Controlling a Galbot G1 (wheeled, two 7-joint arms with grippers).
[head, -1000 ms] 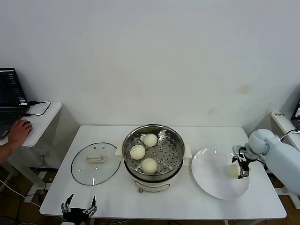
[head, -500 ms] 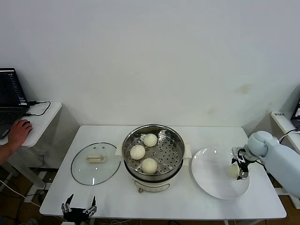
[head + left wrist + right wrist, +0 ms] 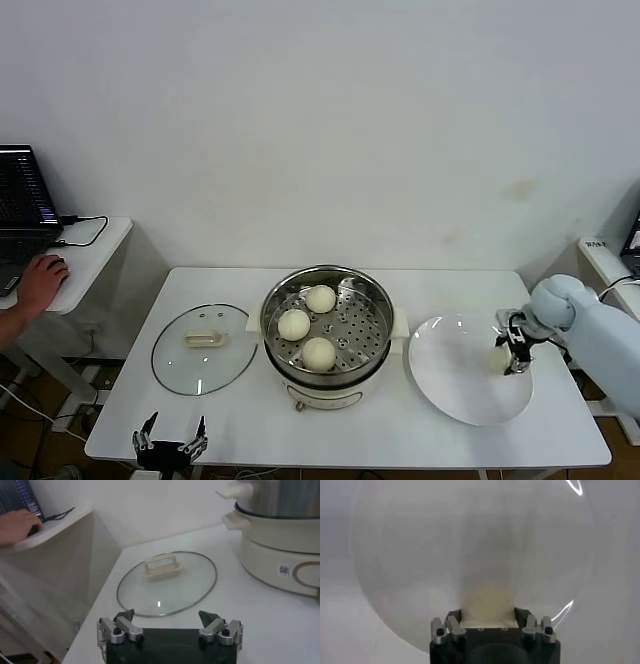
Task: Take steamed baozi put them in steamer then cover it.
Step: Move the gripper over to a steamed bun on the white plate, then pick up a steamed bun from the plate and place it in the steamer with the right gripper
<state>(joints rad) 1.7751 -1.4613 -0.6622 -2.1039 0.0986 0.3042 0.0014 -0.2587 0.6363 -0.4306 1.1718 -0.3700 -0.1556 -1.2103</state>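
— So where is the right gripper (image 3: 507,356)?
— Over the plate (image 3: 450,385), its jaws closed around the fourth bun (image 3: 499,358); in the wrist view that bun (image 3: 487,604) fills the gap between the fingers.
— And the other buns?
— Three sit on the tray of the steamer (image 3: 326,322).
— The cover (image 3: 204,348)?
— Flat on the table (image 3: 400,435), left of the steamer.
— The left gripper (image 3: 170,440)?
— Parked at the table's near left edge, jaws wide apart, holding nothing.
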